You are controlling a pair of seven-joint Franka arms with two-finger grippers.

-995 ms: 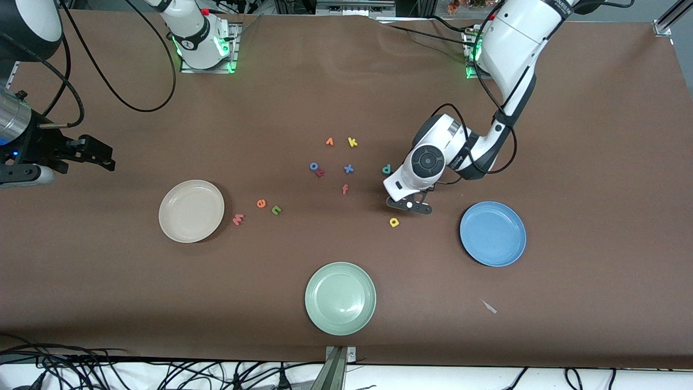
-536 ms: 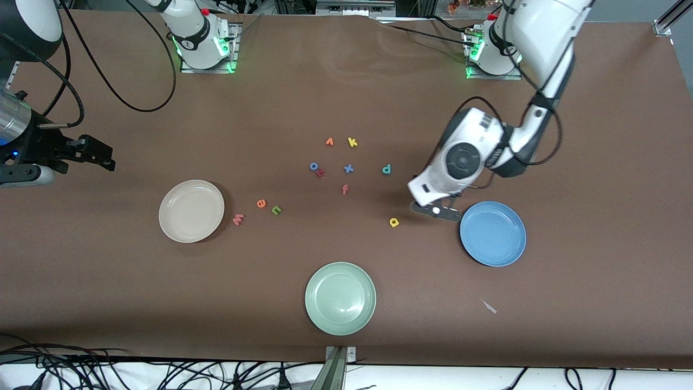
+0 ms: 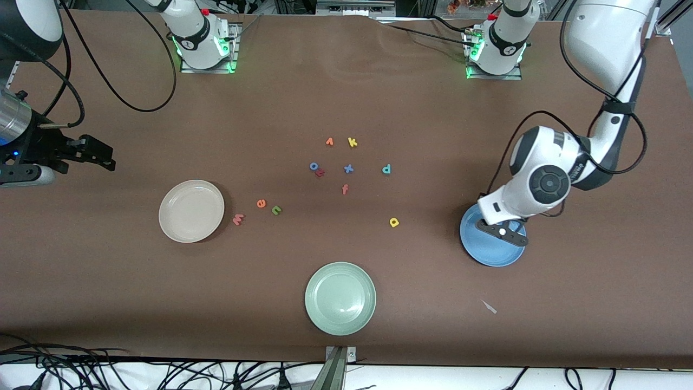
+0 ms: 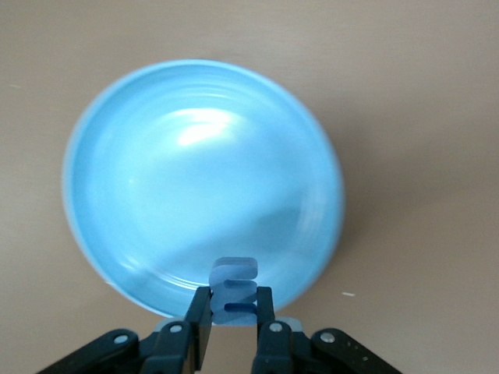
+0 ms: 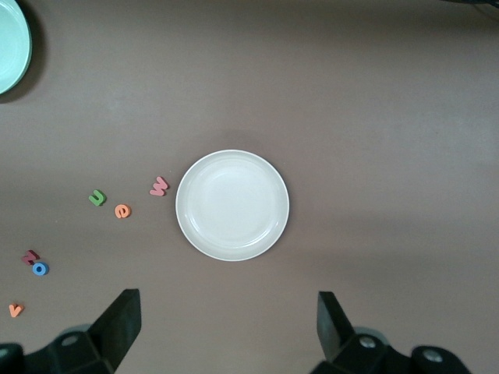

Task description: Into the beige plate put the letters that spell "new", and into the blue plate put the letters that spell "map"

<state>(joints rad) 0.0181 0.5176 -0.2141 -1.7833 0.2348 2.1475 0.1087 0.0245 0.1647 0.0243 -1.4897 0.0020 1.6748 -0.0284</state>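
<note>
My left gripper [image 3: 503, 232] [image 4: 234, 300] hangs over the blue plate [image 3: 490, 255] [image 4: 195, 171], shut on the blue m [image 4: 234, 280], which is held flat between the fingers. The yellow a [image 3: 394, 221] and teal p [image 3: 386, 169] lie on the table toward the middle. Beside the beige plate [image 3: 191, 211] [image 5: 232, 204] lie the pink w [image 3: 237, 219] [image 5: 159, 185], orange e [image 3: 261, 203] [image 5: 122, 210] and green n [image 3: 276, 209] [image 5: 97, 197]. My right gripper [image 3: 103, 157] [image 5: 228, 312] waits open and holds nothing, over bare table at the right arm's end.
A pale green plate [image 3: 340, 298] sits near the front edge. Mid-table lie an orange v [image 3: 329, 142], yellow k [image 3: 352, 142], blue o [image 3: 313, 166], a red letter [image 3: 320, 173], blue x [image 3: 348, 168] and salmon f [image 3: 345, 189]. A small scrap [image 3: 489, 306] lies nearer the camera than the blue plate.
The left arm has swung from beside the yellow a to over the blue plate, carrying the blue m. The right arm has not moved.
</note>
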